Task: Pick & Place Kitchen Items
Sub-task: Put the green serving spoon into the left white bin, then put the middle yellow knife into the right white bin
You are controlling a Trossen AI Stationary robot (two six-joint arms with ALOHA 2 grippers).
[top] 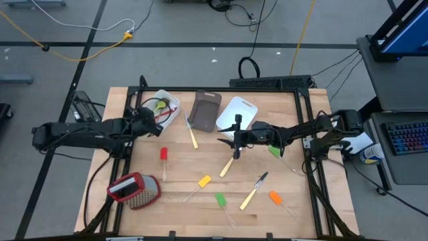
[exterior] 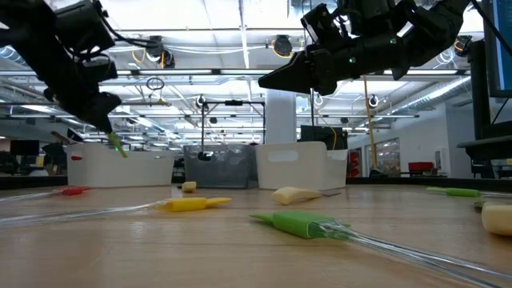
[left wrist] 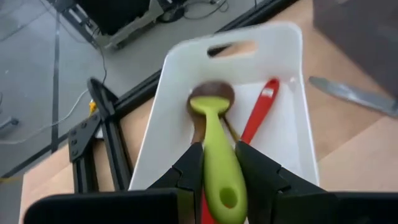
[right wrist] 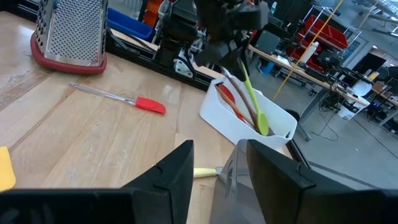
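Observation:
My left gripper [top: 147,117] hangs over the white tub [top: 171,102] at the table's far left, shut on a green spoon [left wrist: 219,155]. The spoon's bowl [right wrist: 262,126] points down into the tub. A red spoon [left wrist: 260,111] and a brownish utensil [left wrist: 211,92] lie in that tub. My right gripper [top: 235,139] is open and empty above the table's middle, level and pointing toward the left arm. A pale-handled knife [top: 192,135] lies on the table between the two arms. Below my right gripper lies another pale-handled knife [top: 227,166]. My left gripper pinches the green spoon's handle [left wrist: 221,177] between its two fingers, near the free end with the hole. The fingers slant down from above. The spoon hangs tilted below them, bowl end lowest and inside the tub's rim. I cannot tell whether the bowl touches anything.
A dark tub [top: 206,110] and a second white tub [top: 239,110] stand at the far middle. Red [top: 163,155], yellow [top: 204,181], green [top: 221,199] and orange [top: 275,197] spatulas and knives lie scattered. A grater [top: 134,189] lies near left.

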